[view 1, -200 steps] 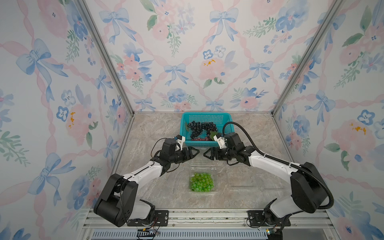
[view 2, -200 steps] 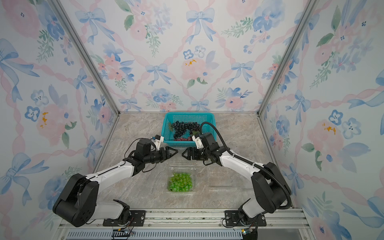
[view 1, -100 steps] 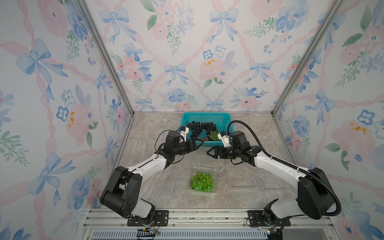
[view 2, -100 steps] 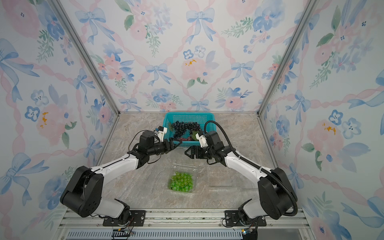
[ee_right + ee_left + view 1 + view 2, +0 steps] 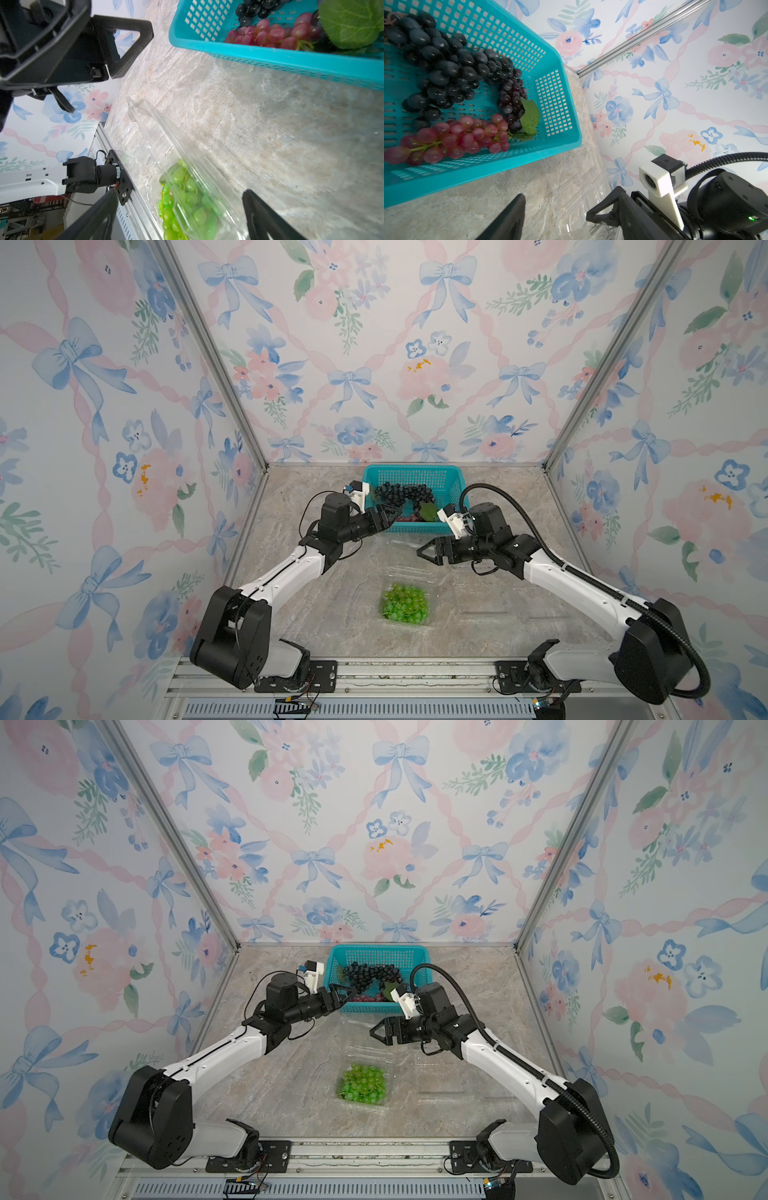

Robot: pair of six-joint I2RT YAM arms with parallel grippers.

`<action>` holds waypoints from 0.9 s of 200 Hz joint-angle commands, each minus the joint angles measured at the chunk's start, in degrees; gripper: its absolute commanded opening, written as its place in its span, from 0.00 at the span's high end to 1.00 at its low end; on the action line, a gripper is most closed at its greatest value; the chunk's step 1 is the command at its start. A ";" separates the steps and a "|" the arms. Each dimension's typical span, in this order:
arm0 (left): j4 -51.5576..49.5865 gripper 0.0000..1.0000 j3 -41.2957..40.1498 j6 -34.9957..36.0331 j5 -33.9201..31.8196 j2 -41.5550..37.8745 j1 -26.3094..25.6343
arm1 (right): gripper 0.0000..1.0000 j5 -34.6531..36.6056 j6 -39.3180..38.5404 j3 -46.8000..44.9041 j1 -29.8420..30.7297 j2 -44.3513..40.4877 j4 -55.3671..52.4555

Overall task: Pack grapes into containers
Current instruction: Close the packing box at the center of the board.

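On the right gripper the jaws are spread wider than a second ago and grip nothing. It has drawn back toward its own side and hangs near the open lid of the clear punnet. The left gripper, jaws parted and empty, has left the punnet and now reaches the near rim of the teal basket, where dark grapes and red grapes lie. The green grapes remain in the punnet's tray.
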 commanded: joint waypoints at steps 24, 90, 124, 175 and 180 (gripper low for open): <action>-5.29 0.30 -2.90 4.10 -0.60 -5.14 0.45 | 0.06 0.94 -2.81 -0.53 5.11 -2.73 -6.47; -15.72 0.35 -11.40 8.13 -4.46 -14.78 0.32 | 0.08 11.28 -0.60 -2.21 16.94 -4.53 -8.46; -21.66 0.40 -16.61 8.71 -7.81 -21.30 -1.77 | 0.15 20.22 1.10 -4.04 23.72 -4.25 -8.24; -29.05 0.48 -21.62 7.37 -8.47 -28.33 -4.53 | 0.24 30.62 4.12 -7.30 30.40 -4.25 -7.60; -29.78 0.48 -21.72 7.51 -8.60 -28.69 -4.88 | 0.24 30.58 4.28 -7.55 30.59 -4.19 -7.29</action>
